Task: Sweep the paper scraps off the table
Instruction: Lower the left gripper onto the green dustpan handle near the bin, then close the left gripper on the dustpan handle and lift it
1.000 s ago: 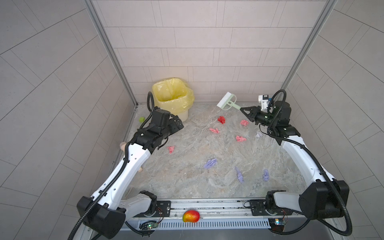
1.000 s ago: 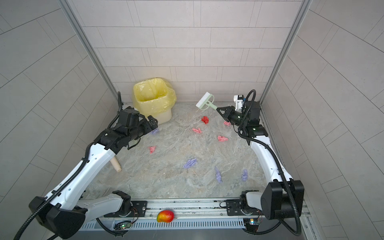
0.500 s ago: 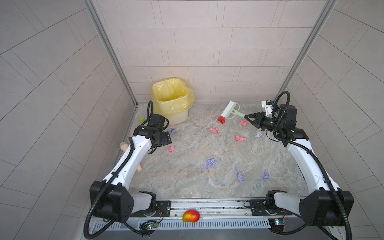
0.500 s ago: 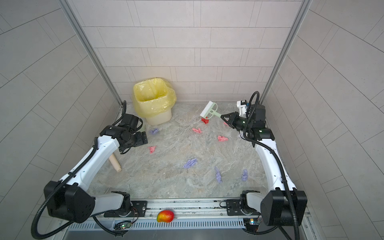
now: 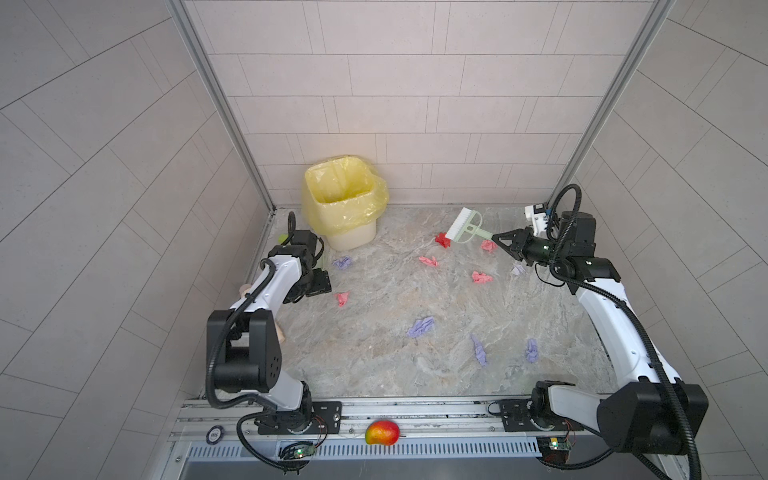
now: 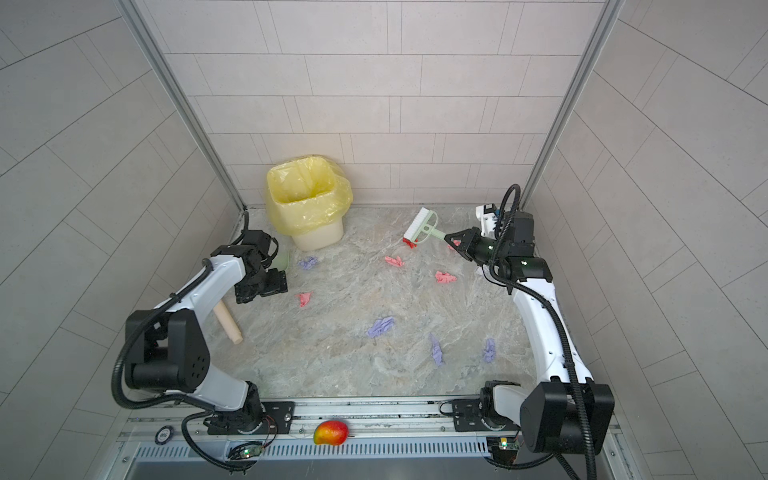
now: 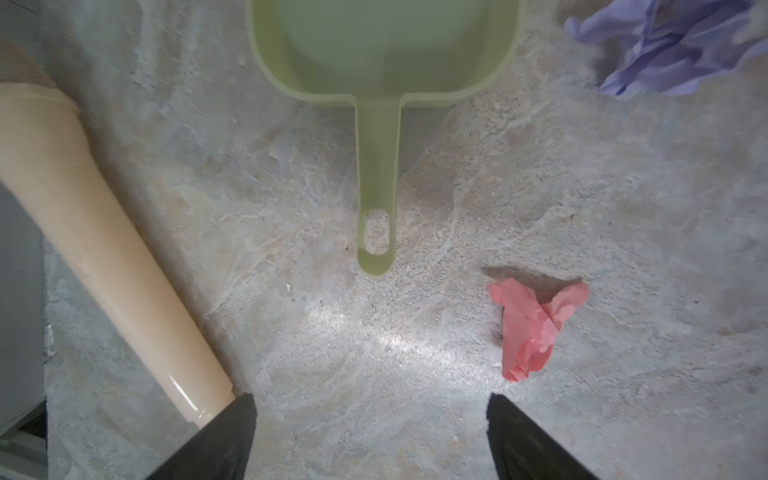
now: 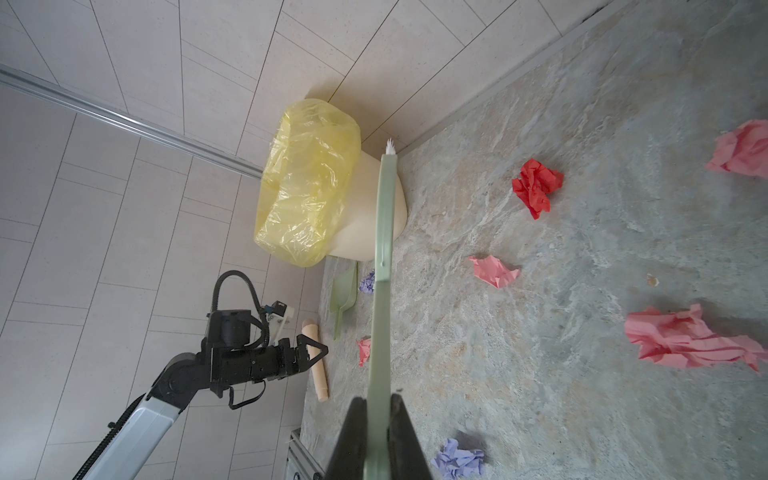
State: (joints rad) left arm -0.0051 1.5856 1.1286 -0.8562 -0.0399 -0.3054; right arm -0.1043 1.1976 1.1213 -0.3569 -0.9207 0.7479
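Right gripper [image 8: 377,409] is clenched on the brush [image 5: 465,224] handle. This is confirmed close-up in the right wrist view, where the brush is seen edge-on and only a tuft of bristles shows. In both top views the brush head is seen broadside at the far side of the table [image 5: 374,365], with the bristles just beside the red scrap [image 5: 442,240]. Contact with the table cannot be told.

Left gripper [image 7: 372,415] is released: jaws spread wide, nothing gripped. The dustpan [image 7: 378,50] is shown best in the left wrist view, flat on the table, handle end pointed at the jaw gap and untouched. In the top views it is mostly hidden by the left arm. A beige rod [image 7: 95,249] is seen beside it, and a pink scrap [image 7: 532,328] on its other side.

The paper scraps [image 5: 420,326] are scattered over the table — pink and red mostly far, purple mostly near. A lined bin [image 5: 345,199] is placed in the far left corner. The mango [image 5: 382,432] on the front rail is caught by the top views only.
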